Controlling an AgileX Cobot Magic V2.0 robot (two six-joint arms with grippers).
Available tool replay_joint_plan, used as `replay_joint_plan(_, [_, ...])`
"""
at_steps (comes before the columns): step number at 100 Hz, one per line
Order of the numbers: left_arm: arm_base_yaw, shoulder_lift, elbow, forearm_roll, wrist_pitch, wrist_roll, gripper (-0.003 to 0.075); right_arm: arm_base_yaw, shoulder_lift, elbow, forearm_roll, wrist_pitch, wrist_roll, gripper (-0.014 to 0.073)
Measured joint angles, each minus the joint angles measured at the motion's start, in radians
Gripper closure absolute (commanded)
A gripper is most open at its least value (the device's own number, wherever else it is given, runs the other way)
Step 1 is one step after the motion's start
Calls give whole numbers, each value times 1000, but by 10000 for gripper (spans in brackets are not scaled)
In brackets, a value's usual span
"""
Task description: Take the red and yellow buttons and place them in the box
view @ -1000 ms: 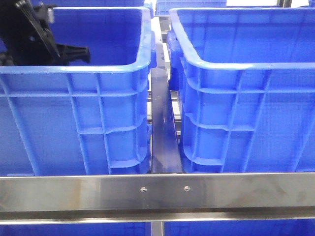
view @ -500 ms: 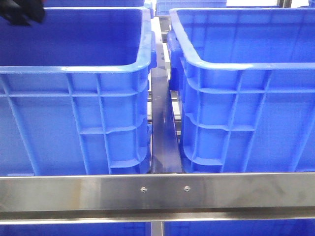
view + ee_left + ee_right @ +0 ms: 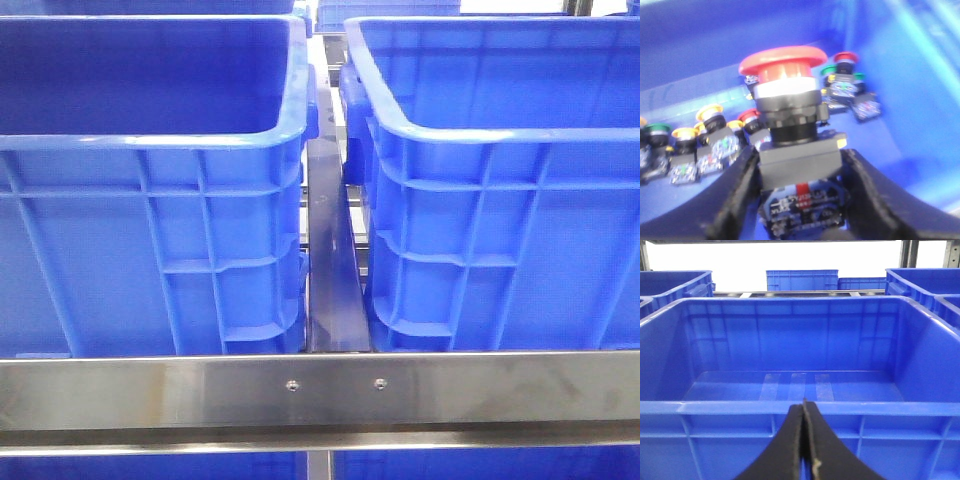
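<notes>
My left gripper [image 3: 800,165] is shut on a red mushroom-head button [image 3: 785,75], its grey block [image 3: 800,162] clamped between the black fingers [image 3: 740,190]. Below it, on the floor of a blue bin [image 3: 900,115], lie several yellow buttons [image 3: 709,114], red buttons [image 3: 846,57] and green buttons [image 3: 657,129]. My right gripper [image 3: 804,407] is shut and empty, in front of the near rim of an empty blue box [image 3: 795,407]. Neither gripper shows in the front view.
Two large blue bins stand side by side in the front view, the left bin [image 3: 150,140] and the right bin [image 3: 480,130], with a dark gap [image 3: 330,260] between them. A steel rail [image 3: 320,390] runs across the front. More blue bins [image 3: 800,280] stand behind.
The black left arm seen at the top left of the left bin has moved up and left, out of the front view.
</notes>
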Motion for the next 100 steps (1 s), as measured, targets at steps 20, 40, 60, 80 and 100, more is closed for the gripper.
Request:
replay_joint_plan(20, [-13,-110,45,-8,53,6,739,0,0,0,0,0,0,653])
replay_joint_plan(40, [-13,-124,49,-8,78,8,739,0,0,0,0,-8,0,653])
replay_joint_plan(60, [-14,-124,49,-9,80,8,739,0,0,0,0,-10,0,650])
replay_joint_plan(80, [-14,-124,50,-10,83,8,739,0,0,-111,0,112,0,650])
replay_joint_plan(100, [-14,-124,52,-10,85,8,739,0,111,-363,0,387,0,650])
